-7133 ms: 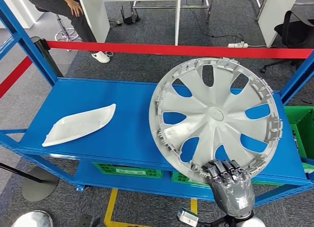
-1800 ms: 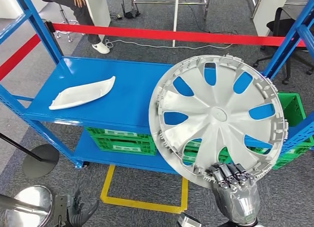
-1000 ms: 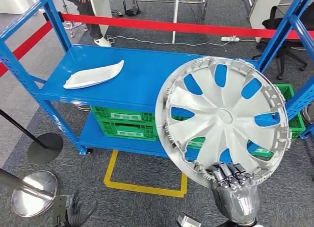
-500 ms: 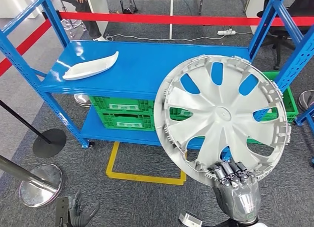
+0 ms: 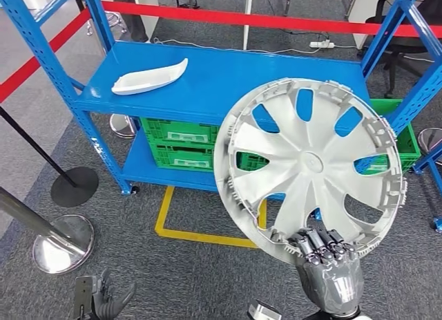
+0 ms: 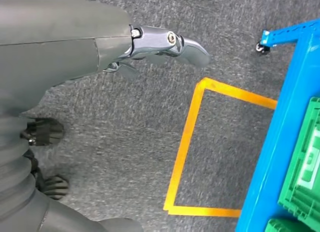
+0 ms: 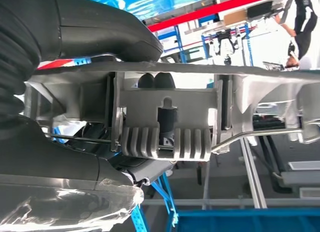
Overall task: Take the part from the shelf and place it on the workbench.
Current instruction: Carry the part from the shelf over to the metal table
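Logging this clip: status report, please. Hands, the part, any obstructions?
Right hand grips wheel cover at its lower rim, off the shelf. Left hand empty, hanging low. Workbench unseen.

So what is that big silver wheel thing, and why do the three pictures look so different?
These pictures come from a walking robot with two arms. The wide picture is from a camera high on its body, looking down. The big silver disc is a wheel cover, a plastic car part. The robot's right hand holds it by the bottom edge, out in front of the blue shelf. One white curved part lies on the shelf, and green crates sit on the level below.

The other two pictures come from little cameras at the wrists, so they look sideways. The right wrist one is very close to the wheel cover's ribbed rim. The left wrist one looks down at grey carpet with a yellow taped square; the left hand there holds nothing.
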You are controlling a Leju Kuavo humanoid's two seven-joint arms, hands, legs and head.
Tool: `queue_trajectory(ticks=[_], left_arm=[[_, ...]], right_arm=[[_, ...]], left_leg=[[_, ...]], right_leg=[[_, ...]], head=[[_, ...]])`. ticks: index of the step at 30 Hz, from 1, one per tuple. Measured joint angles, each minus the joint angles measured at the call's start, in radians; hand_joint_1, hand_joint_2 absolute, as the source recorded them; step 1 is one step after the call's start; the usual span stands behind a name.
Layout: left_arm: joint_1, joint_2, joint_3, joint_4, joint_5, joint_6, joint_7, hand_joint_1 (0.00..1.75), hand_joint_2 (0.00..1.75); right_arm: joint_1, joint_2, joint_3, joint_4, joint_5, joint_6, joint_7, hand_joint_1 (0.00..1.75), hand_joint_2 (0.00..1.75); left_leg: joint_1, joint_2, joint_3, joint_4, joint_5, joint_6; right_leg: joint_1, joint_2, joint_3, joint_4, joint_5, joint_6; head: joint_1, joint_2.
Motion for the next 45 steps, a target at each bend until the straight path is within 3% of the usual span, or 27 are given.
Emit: queue_trajectory(ticks=[2,3,6,8,10,12,13,15,16,17,18,19,21,23,26,28,31,32,33,34,36,38,39,41,43,45], left_arm=[[-0.001,-0.004,-0.010,0.002,-0.039,-0.008,0.029,0.00,1.75],[-0.002,-0.007,-0.022,0.005,-0.071,-0.013,0.055,0.00,1.75],[-0.005,-0.020,-0.070,0.014,-0.133,-0.021,0.110,0.00,1.75],[-0.008,-0.028,-0.088,0.019,-0.142,-0.019,0.116,0.00,1.75],[-0.011,-0.031,-0.102,0.023,-0.149,-0.015,0.121,0.00,1.75],[-0.014,-0.032,-0.114,0.024,-0.157,-0.013,0.125,0.00,1.75],[-0.016,-0.032,-0.120,0.025,-0.162,-0.011,0.126,0.00,1.75],[-0.018,-0.032,-0.131,0.026,-0.168,-0.008,0.127,0.00,1.75],[-0.018,-0.032,-0.135,0.026,-0.170,-0.007,0.127,0.00,1.75],[-0.018,-0.032,-0.139,0.027,-0.171,-0.006,0.127,0.00,1.75],[-0.018,-0.032,-0.142,0.027,-0.171,-0.006,0.127,0.00,1.75],[-0.019,-0.032,-0.144,0.027,-0.172,-0.005,0.127,0.00,1.75],[-0.023,-0.032,-0.149,0.027,-0.172,-0.005,0.127,0.00,1.75],[-0.028,-0.033,-0.153,0.027,-0.172,-0.005,0.127,0.00,1.75],[-0.028,-0.034,-0.155,0.029,-0.172,-0.005,0.127,0.00,1.75],[-0.028,-0.034,-0.156,0.029,-0.173,-0.005,0.127,0.00,1.75],[-0.027,-0.035,-0.161,0.030,-0.180,-0.005,0.127,0.00,1.75],[-0.026,-0.035,-0.162,0.030,-0.182,-0.005,0.127,0.00,1.75],[-0.024,-0.035,-0.163,0.031,-0.182,-0.006,0.127,0.00,1.75],[-0.024,-0.035,-0.164,0.031,-0.183,-0.006,0.127,0.00,1.75],[-0.024,-0.035,-0.166,0.031,-0.184,-0.006,0.127,0.00,1.75],[-0.024,-0.034,-0.169,0.032,-0.185,-0.006,0.127,0.00,1.75],[-0.024,-0.033,-0.170,0.032,-0.186,-0.006,0.127,0.00,1.75],[-0.025,-0.033,-0.171,0.032,-0.186,-0.006,0.127,0.00,1.75],[-0.028,-0.033,-0.172,0.032,-0.186,-0.006,0.127,0.00,1.75],[-0.027,-0.033,-0.172,0.033,-0.186,-0.006,0.127,0.00,1.75]], right_arm=[[0.018,0.009,-0.013,-0.015,0.000,0.000,-0.041,1.75,1.75],[0.036,0.019,-0.030,-0.034,0.000,0.000,-0.078,1.75,1.75],[0.084,0.058,-0.091,-0.099,0.001,0.000,-0.158,1.75,1.75],[0.104,0.082,-0.116,-0.132,0.001,0.000,-0.182,1.75,1.75],[0.131,0.111,-0.140,-0.159,0.001,0.000,-0.205,1.75,1.75],[0.153,0.135,-0.157,-0.175,0.001,0.000,-0.223,1.75,1.75],[0.161,0.144,-0.164,-0.181,0.001,0.000,-0.232,1.75,1.75],[0.178,0.163,-0.178,-0.190,0.000,0.000,-0.246,1.75,1.75],[0.185,0.170,-0.184,-0.192,0.000,0.000,-0.249,1.75,1.75],[0.191,0.176,-0.190,-0.193,-0.001,0.000,-0.251,1.75,1.75],[0.195,0.180,-0.194,-0.194,-0.001,0.000,-0.253,1.75,1.75],[0.199,0.184,-0.198,-0.195,-0.001,0.000,-0.255,1.75,1.75],[0.206,0.190,-0.203,-0.197,0.000,0.000,-0.257,1.75,1.75],[0.209,0.194,-0.207,-0.201,0.000,0.000,-0.257,1.75,1.75],[0.214,0.196,-0.210,-0.205,0.001,0.000,-0.258,1.75,1.75],[0.216,0.197,-0.212,-0.207,0.001,0.000,-0.256,1.75,1.75],[0.226,0.200,-0.212,-0.208,0.001,0.000,-0.242,1.75,1.75],[0.233,0.201,-0.213,-0.210,0.001,0.000,-0.238,1.75,1.75],[0.241,0.202,-0.213,-0.211,0.001,0.000,-0.237,1.75,1.75],[0.248,0.202,-0.213,-0.213,0.001,0.000,-0.236,1.75,1.75],[0.254,0.202,-0.213,-0.218,0.002,0.000,-0.236,1.75,1.75],[0.255,0.203,-0.214,-0.224,0.002,0.000,-0.236,1.75,1.75],[0.255,0.204,-0.214,-0.226,0.001,0.000,-0.235,1.75,1.75],[0.260,0.206,-0.217,-0.229,0.001,0.000,-0.235,1.75,1.75],[0.264,0.209,-0.219,-0.231,0.001,0.000,-0.235,1.75,1.75],[0.265,0.213,-0.223,-0.232,0.001,0.000,-0.235,1.75,1.75]], left_leg=[[-0.007,0.007,-0.015,0.005,0.010,0.008],[-0.010,0.010,-0.023,0.009,0.014,0.010],[-0.017,0.022,-0.040,0.024,0.018,0.008],[-0.021,0.039,-0.045,0.029,0.023,0.001],[-0.022,0.051,-0.050,0.031,0.027,-0.009],[-0.021,0.040,-0.060,0.050,0.001,-0.023],[-0.019,0.029,-0.073,0.084,-0.031,-0.030],[-0.013,0.012,-0.115,0.206,-0.117,-0.041],[-0.009,0.010,-0.133,0.267,-0.146,-0.045],[-0.006,0.009,-0.140,0.306,-0.153,-0.048],[-0.003,0.008,-0.130,0.309,-0.138,-0.050],[-0.001,0.008,-0.103,0.275,-0.109,-0.051],[0.002,0.006,-0.013,0.137,-0.056,-0.052],[0.003,0.001,0.050,0.027,-0.047,-0.045],[0.000,0.000,0.048,0.003,-0.047,-0.026],[0.001,0.005,0.040,0.002,-0.036,-0.009],[-0.001,0.018,0.024,0.003,-0.022,0.005],[-0.002,0.024,0.020,0.004,-0.018,0.005],[-0.004,0.031,0.016,0.004,-0.016,0.005],[-0.004,0.038,0.014,0.005,-0.014,0.005],[-0.006,0.053,0.011,0.010,-0.013,0.001],[-0.012,0.068,0.008,0.017,-0.014,-0.007],[-0.014,0.076,0.006,0.019,-0.013,-0.012],[-0.014,0.087,0.003,0.022,-0.013,-0.022],[-0.011,0.059,-0.012,0.056,-0.045,-0.034],[-0.008,0.021,-0.062,0.171,-0.116,-0.042]], right_leg=[[0.006,0.000,-0.016,0.082,-0.033,-0.004],[0.009,-0.001,0.006,0.066,-0.023,-0.008],[0.023,-0.030,0.137,-0.133,0.037,-0.024],[0.033,-0.046,0.176,-0.203,0.048,-0.035],[0.033,-0.034,0.170,-0.208,0.057,-0.047],[0.027,-0.023,0.158,-0.212,0.068,-0.061],[0.024,-0.020,0.150,-0.215,0.076,-0.068],[0.021,-0.014,0.132,-0.215,0.090,-0.074],[0.021,-0.011,0.122,-0.214,0.097,-0.073],[0.019,-0.007,0.113,-0.214,0.105,-0.072],[0.018,-0.004,0.104,-0.214,0.112,-0.069],[0.016,-0.001,0.097,-0.213,0.118,-0.065],[0.014,0.003,0.086,-0.212,0.129,-0.055],[0.016,0.005,0.076,-0.208,0.142,-0.042],[0.014,0.005,0.063,-0.206,0.156,-0.024],[0.012,0.004,0.040,-0.159,0.118,-0.015],[0.011,0.004,-0.030,0.035,0.008,-0.007],[0.012,0.004,-0.039,0.077,-0.009,-0.006],[0.012,0.003,-0.029,0.081,-0.008,-0.006],[0.013,-0.001,0.003,0.044,0.010,-0.008],[0.016,-0.031,0.097,-0.099,0.055,-0.012],[0.022,-0.058,0.151,-0.193,0.072,-0.022],[0.025,-0.058,0.154,-0.203,0.071,-0.028],[0.024,-0.037,0.144,-0.202,0.079,-0.041],[0.019,-0.019,0.136,-0.205,0.088,-0.055],[0.017,0.000,0.124,-0.206,0.098,-0.065]], head=[[0.000,0.000],[0.000,0.000],[0.000,0.000],[-0.001,0.000],[-0.002,0.000],[-0.003,0.000],[-0.004,0.000],[-0.005,0.000],[-0.005,0.000],[-0.005,0.000],[-0.005,0.000],[-0.005,0.000],[-0.005,0.000],[-0.004,0.000],[-0.003,0.000],[0.001,0.000],[0.006,0.000],[0.006,0.000],[0.006,0.000],[0.006,0.000],[0.006,0.000],[0.005,0.000],[0.004,0.000],[0.004,0.000],[0.004,0.000],[0.003,0.000]])
